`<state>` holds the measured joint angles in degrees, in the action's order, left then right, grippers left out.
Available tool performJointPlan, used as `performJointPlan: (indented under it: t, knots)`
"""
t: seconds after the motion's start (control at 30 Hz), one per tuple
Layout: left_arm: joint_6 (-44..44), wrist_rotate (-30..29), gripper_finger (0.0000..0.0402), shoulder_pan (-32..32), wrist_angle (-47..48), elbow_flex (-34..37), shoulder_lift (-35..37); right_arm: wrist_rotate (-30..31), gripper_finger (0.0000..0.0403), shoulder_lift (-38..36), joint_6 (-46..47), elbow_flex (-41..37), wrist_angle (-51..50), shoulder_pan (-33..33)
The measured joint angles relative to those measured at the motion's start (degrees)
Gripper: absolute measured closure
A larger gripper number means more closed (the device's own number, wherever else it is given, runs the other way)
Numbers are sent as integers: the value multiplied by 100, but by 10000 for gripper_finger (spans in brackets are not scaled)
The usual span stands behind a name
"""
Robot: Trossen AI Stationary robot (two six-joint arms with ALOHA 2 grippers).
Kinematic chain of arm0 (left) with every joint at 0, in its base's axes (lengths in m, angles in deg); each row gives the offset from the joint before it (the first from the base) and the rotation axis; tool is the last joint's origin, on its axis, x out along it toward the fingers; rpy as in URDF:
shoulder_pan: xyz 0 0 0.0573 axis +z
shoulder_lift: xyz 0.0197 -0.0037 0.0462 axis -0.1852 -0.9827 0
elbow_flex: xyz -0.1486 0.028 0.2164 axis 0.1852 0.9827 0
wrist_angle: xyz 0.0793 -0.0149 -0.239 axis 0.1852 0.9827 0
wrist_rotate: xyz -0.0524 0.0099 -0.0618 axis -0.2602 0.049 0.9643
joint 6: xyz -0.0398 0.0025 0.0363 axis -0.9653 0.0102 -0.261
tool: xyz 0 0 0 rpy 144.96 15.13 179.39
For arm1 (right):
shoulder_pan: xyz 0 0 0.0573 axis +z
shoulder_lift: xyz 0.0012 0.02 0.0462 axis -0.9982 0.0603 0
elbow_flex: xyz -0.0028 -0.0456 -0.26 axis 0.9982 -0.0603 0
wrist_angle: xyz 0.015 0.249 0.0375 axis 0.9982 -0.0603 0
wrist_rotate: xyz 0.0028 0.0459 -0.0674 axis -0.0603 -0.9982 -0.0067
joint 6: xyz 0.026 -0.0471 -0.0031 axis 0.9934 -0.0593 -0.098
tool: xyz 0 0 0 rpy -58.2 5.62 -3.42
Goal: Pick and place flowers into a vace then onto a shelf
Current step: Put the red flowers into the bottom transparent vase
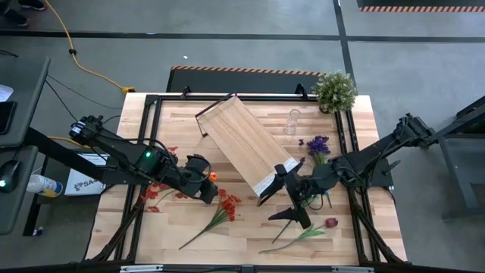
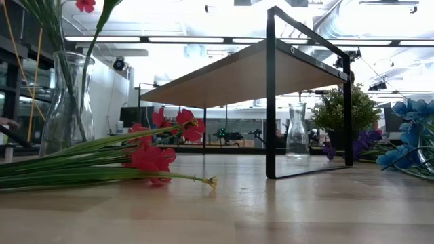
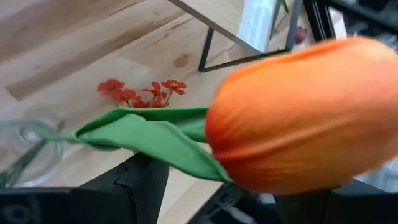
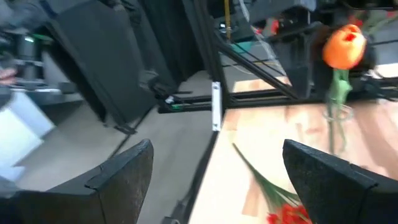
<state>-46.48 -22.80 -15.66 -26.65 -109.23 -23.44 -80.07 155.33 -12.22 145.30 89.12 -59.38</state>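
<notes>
Left gripper [image 1: 206, 180] closed on an orange tulip [image 1: 214, 177] — bloom upright, held over the table's left half beside the red flowers [image 1: 227, 203]. Right gripper [image 1: 297, 199] has its fingers spread, holding nothing, just off the white end of the shelf [image 1: 246, 139]. Dark red flower [image 1: 330, 223] lies near the front edge — purple blooms [image 1: 317, 144] lie right of the shelf.

Overhead, table-level, perhaps close wrists
</notes>
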Motion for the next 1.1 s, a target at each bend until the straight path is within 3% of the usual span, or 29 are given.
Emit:
performJointPlan:
  t: [0.17, 0.53, 0.8, 1.1]
  knots:
    - [-332, 12, 119, 298, -3, 0, 0, 474, 59, 2, -21, 0, -316, 125]
    - [10, 589, 119, 1107, -36, 0, 0, 675, 59, 402, 1, 0, -389, 226]
    - [14, 630, 119, 1212, -37, 0, -18, 673, 59, 907, -16, 0, -364, 198]
    - [34, 630, 119, 1207, -37, 0, -22, 886, 59, 988, -20, 0, -165, 198]
